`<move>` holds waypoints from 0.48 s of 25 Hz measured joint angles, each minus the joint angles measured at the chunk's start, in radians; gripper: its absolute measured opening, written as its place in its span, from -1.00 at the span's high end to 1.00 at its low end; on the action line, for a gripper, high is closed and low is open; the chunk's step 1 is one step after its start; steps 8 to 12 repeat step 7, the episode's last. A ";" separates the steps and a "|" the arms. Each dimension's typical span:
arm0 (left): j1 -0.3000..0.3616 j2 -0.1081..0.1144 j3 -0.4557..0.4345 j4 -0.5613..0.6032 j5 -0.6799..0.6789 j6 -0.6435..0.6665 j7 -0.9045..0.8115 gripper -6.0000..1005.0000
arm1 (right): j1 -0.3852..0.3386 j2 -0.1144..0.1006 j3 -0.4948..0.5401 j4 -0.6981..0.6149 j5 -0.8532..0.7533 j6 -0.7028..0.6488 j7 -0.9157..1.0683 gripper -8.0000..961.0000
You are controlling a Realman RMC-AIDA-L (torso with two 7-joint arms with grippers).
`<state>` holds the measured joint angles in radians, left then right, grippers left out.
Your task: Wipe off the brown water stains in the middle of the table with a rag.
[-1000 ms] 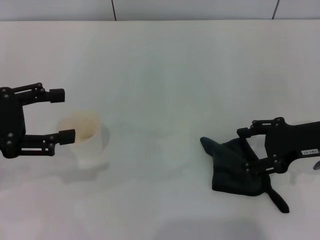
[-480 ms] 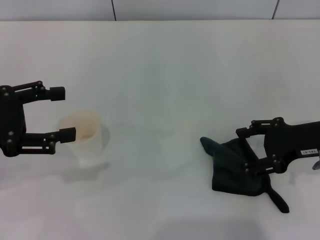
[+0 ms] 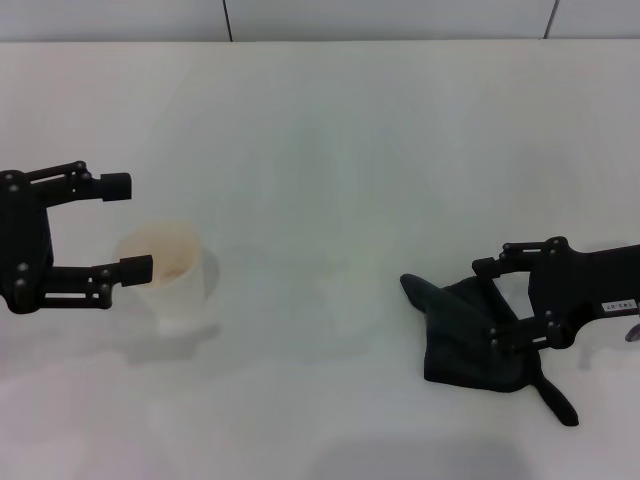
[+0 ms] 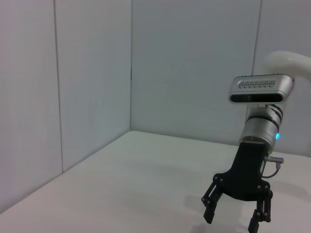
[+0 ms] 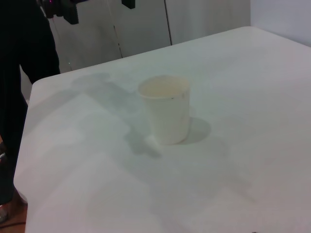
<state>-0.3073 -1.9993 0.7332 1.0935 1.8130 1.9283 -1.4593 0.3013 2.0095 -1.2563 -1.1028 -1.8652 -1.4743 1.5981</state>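
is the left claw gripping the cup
No, the left claw is open, and the white cup stands free just beside it.

The right black claw (image 3: 490, 300) covered part of the crumpled charcoal-black cloth rag (image 3: 462, 340), and its arm ran off the picture's edge. The left black claw (image 3: 124, 226) hid part of the white cup's (image 3: 178, 285) rim.

Left pincer (image 3: 122, 227) still open, unmoved beside the cup (image 3: 172, 275).
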 joint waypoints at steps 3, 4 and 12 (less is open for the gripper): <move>-0.001 -0.001 0.000 0.000 0.000 0.000 0.000 -0.77 | 0.000 0.000 0.000 0.000 0.000 0.000 0.004 -0.77; -0.002 -0.002 0.000 0.001 0.000 0.003 0.000 -0.77 | 0.000 0.000 0.000 0.000 0.001 0.000 0.005 -0.77; -0.004 -0.003 0.000 0.002 -0.003 0.005 -0.007 -0.77 | 0.000 0.000 0.000 0.001 0.001 0.000 0.006 -0.77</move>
